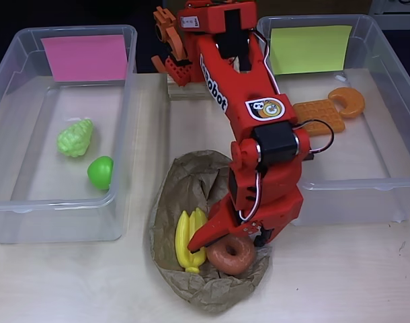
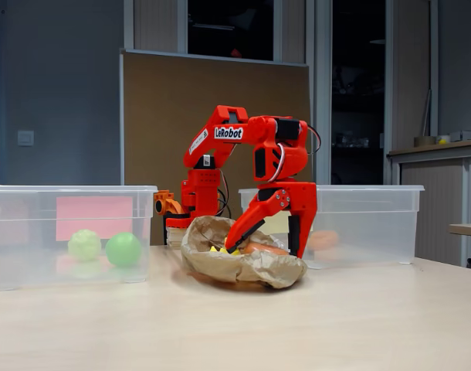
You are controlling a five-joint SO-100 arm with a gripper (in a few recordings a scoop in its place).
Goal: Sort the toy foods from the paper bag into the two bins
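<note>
Brown donut (image 1: 230, 254) lying flat in the paper bag (image 1: 191, 178) near the surface's front edge, beside the yellow bananas (image 1: 190, 239); the tool (image 1: 222, 245), jaws spread and empty, straddles the donut's rear rim from above, one finger between donut and bananas

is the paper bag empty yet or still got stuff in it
Not empty. In the overhead view the paper bag still holds the yellow bananas and a brown donut, with the open gripper straddling the donut.
</note>
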